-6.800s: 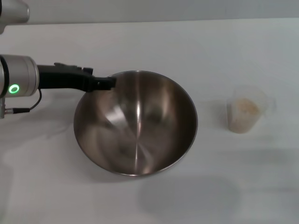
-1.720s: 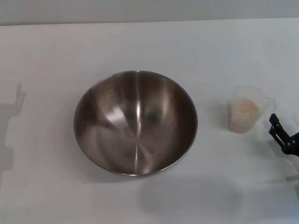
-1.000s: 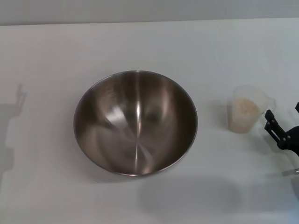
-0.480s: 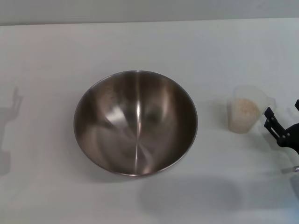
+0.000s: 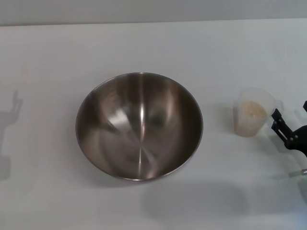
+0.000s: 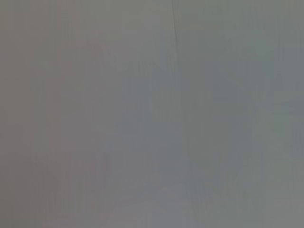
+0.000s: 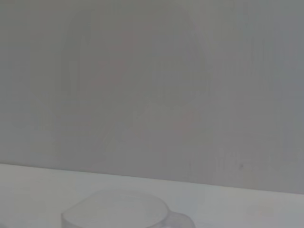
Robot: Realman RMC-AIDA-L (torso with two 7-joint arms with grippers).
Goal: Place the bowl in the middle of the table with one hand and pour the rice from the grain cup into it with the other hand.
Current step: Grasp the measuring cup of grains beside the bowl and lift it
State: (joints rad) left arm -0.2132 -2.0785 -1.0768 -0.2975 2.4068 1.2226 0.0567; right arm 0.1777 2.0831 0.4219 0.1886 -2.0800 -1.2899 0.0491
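Observation:
The steel bowl (image 5: 139, 125) stands empty and upright in the middle of the white table (image 5: 144, 43). The clear grain cup (image 5: 249, 125) stands upright to its right, with the pale rice (image 5: 252, 110) inside. My right gripper (image 5: 289, 110) is open at the right edge of the head view, just right of the cup and not touching it. The cup's rim also shows at the edge of the right wrist view (image 7: 118, 211). My left gripper is out of view; only its shadow (image 5: 12, 112) falls on the table at the left.
The left wrist view shows only a plain grey surface. The table's far edge (image 5: 153, 22) runs along the top of the head view.
My left arm, at the bowl's rim 6.8 s ago, has left the view. My right gripper came in from the right edge and moved down beside the cup. Bowl and cup have not moved.

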